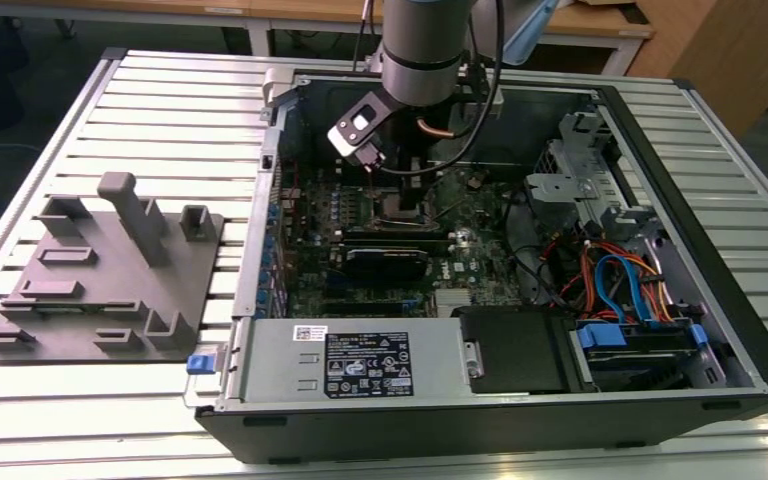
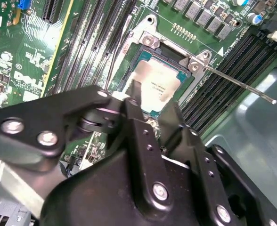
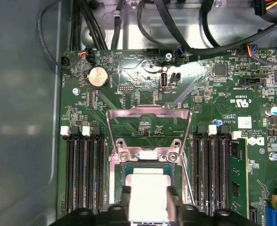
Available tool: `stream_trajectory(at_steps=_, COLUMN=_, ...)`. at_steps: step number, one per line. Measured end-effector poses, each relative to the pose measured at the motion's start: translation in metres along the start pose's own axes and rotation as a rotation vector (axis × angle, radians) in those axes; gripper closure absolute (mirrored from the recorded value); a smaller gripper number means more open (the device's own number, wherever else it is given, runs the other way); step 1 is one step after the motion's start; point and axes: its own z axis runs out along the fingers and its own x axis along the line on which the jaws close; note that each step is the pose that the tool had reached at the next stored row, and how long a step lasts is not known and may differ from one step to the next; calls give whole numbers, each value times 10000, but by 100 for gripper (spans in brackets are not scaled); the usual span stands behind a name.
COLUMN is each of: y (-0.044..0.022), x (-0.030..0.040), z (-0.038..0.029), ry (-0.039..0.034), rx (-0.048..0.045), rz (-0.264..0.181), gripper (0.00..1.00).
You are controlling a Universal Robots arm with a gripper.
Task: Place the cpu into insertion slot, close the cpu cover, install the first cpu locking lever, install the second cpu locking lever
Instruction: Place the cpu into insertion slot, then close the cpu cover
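First wrist view: the gripper (image 3: 149,197) is partly open just above the cpu (image 3: 148,182), which lies in the insertion slot (image 3: 124,176) at the middle of the motherboard (image 3: 214,94), with the cpu cover (image 3: 149,112) flipped open. Keeping the chip level and square to the slot's rim seems key.

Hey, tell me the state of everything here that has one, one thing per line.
cpu: lying in the insertion slot.
insertion slot: uncovered.
cpu cover: open, flipped back.
locking levers: both released, not latched.
gripper: partly open above the cpu.
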Motion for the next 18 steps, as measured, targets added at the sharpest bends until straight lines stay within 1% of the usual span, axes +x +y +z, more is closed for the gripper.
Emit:
stream_trajectory(at_steps=2, y=0, x=0, z=0, ry=0, rx=0, rz=0, gripper=59)
stream_trajectory(at_steps=5, y=0, x=0, z=0, ry=0, rx=0, rz=0, gripper=77)
stream_trajectory(at_steps=6, y=0, x=0, z=0, ry=0, rx=1, rz=0, gripper=77)
stream_trajectory(at_steps=7, y=0, x=0, z=0, ry=0, rx=1, rz=0, gripper=83)
stream_trajectory(at_steps=8, y=0, x=0, z=0, ry=0, rx=1, rz=0, gripper=83)
stream_trajectory(at_steps=9, y=0, x=0, z=0, ry=0, rx=1, rz=1, gripper=89)
stream_trajectory(at_steps=18, y=0, x=0, z=0, ry=-1, rx=4, rz=1, gripper=89)
